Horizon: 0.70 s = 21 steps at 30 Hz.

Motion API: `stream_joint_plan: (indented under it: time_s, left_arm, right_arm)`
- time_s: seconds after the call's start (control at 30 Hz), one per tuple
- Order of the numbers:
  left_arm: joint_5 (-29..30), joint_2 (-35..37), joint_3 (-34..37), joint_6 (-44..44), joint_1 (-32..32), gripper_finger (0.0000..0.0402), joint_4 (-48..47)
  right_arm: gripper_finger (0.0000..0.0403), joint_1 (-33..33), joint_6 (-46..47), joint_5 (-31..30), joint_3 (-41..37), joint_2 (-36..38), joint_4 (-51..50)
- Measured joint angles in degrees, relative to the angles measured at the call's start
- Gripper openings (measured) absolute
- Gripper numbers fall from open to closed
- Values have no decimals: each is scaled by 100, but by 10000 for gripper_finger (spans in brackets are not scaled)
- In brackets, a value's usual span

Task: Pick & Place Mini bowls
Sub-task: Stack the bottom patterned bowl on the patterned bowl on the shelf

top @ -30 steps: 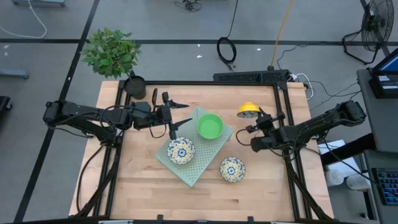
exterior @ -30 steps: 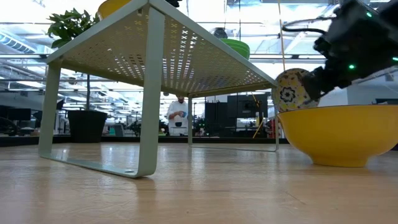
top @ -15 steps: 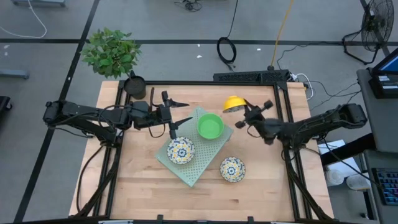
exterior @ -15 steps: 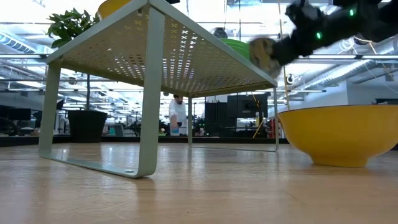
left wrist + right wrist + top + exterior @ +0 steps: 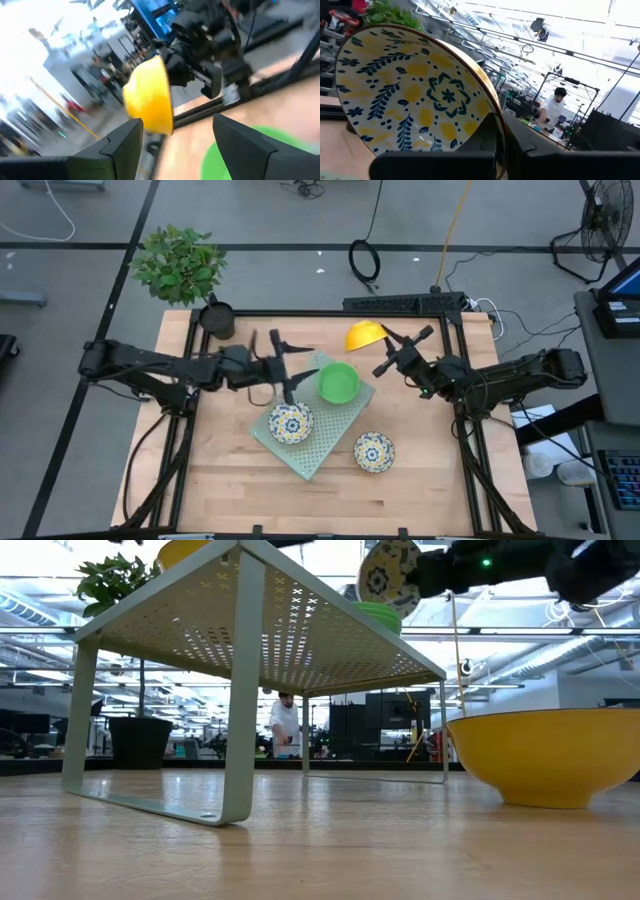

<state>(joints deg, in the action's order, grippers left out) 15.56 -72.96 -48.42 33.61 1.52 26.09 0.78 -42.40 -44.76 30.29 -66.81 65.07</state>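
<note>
Four mini bowls are visible; the perforated mat [image 5: 310,416], a pale green raised metal shelf on legs, serves as landmark. Near the mat's far corner, the left gripper [image 5: 293,368] hovers with its fingers spread apart and empty, just beside the green bowl [image 5: 338,382]. That plain, smooth bowl sits on the mat's far corner. A floral bowl [image 5: 291,422], patterned blue, yellow and white inside, sits on the mat's left half. A second floral bowl [image 5: 374,451] rests on the bare wooden table [image 5: 230,480] just off the mat's right edge. Beyond the mat's far corner, the right gripper [image 5: 380,346] is clamped on the rim of a third floral bowl [image 5: 364,335], held in the air and tilted on edge, clear of the mat. The table near the mat's front and left is open. In the low view, the mat's top surface is hidden from below; only bowl rims show above it. The left wrist view is blurred. A black plant pot [image 5: 217,319] stands at the table's far left corner.
</note>
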Motion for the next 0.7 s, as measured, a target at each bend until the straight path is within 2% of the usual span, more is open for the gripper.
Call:
stream_joint_plan:
  time_s: [0.13, 0.27, 0.4, 0.7]
  left_arm:
    - [7, -695, 0, 1583, 4, 244, 916]
    - [416, -1172, 2, 2263, 59, 244, 2333]
    - [789, -1324, 2, 2356, 85, 244, 3162]
    - [807, -1325, 2, 2207, 4, 244, 3193]
  right_arm:
    - [0, 6, -66, 246, 319, -271, 25]
    - [0, -14, -235, 460, 687, -485, 43]
    - [0, -13, -314, 453, 902, -655, 71]
    - [0, -20, -305, 795, 1285, -1039, 301]
